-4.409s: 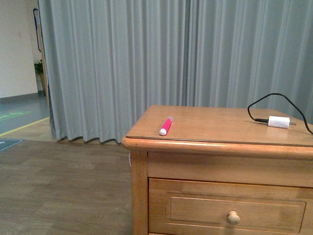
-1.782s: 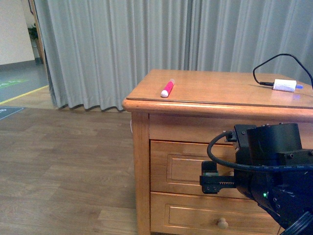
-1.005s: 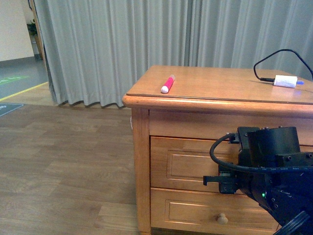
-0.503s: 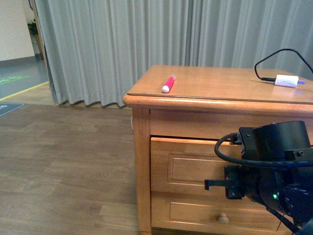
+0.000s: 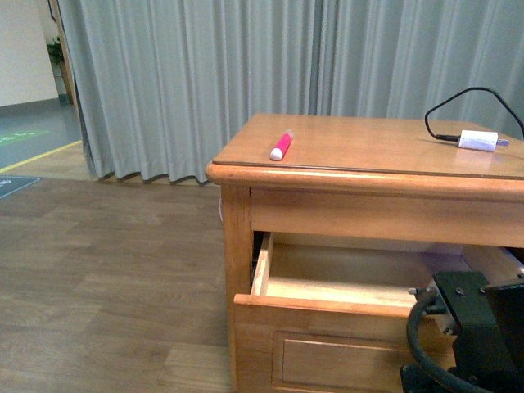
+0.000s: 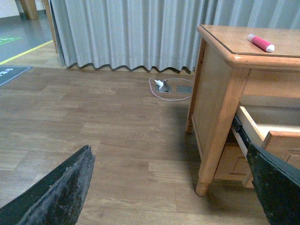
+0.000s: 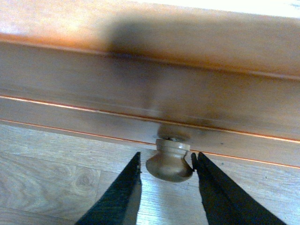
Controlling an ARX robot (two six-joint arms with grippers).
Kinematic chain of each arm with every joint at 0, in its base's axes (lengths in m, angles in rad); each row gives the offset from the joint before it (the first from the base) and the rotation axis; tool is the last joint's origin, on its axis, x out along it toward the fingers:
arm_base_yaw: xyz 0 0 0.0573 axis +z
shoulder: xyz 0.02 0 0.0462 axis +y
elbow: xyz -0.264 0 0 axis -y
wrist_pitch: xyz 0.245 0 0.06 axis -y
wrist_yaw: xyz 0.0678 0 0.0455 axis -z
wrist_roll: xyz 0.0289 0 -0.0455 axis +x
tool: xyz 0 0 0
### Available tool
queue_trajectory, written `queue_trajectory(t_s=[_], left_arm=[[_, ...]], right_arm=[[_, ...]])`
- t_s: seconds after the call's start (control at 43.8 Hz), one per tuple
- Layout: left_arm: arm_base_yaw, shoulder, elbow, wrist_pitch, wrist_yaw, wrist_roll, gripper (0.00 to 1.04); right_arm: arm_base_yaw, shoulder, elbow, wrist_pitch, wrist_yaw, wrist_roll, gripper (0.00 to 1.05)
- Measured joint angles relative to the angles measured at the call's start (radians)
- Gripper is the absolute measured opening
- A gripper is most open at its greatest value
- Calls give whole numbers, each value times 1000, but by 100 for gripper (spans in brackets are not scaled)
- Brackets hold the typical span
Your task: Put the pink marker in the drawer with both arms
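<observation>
Short, thick bright pink marker point(image 5: 281, 145) with white cap end: one. It lies flat on the light-brown wooden table point(image 5: 368, 151), near the front left corner, white end toward the front edge, slightly angled to it. Nothing touches it.

Wide light-brown wooden drawer point(image 5: 327, 304) stands open under the table's front edge; two drawers visible. The marker is above its left end, up on the table, not in it.

Right end effector point(image 7: 166, 154): narrow, black fingers point(image 7: 211, 187) bracketing the small round wooden knob point(image 7: 169, 159) on the drawer front. One finger touches the knob, the other looks a hair off, so grip firmness is unclear. It sits low at the drawer front, well apart from the marker and below it. The black right arm point(image 5: 483, 336) shows at the table's front right in the front view.

Left end effector point(image 6: 168, 150): wide, holding nothing, over the wood floor point(image 6: 117, 140) off the table's left side, well apart from the marker.

One white charger plug with black cable point(image 5: 477, 141) sits near the back right corner, far from the marker.
</observation>
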Motion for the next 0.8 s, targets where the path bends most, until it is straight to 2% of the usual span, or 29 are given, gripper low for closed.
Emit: queue_trajectory(t_s=[0.046, 0.183, 0.411, 0.617, 0.799], left_arm=[[0, 0, 0, 0, 0, 0, 99], [0, 0, 0, 0, 0, 0, 99], [0, 0, 0, 0, 0, 0, 99], [0, 0, 0, 0, 0, 0, 99], [0, 0, 0, 0, 0, 0, 99]], right_arm=[[2, -34, -26, -5, 0, 17, 47], [4, -146, -80, -45, 0, 38, 65], [-6, -468, -151, -219, -10, 61, 98], [-60, -820, -126, -467, -23, 28, 96], [-72, -908, -93, -591, -21, -28, 96]])
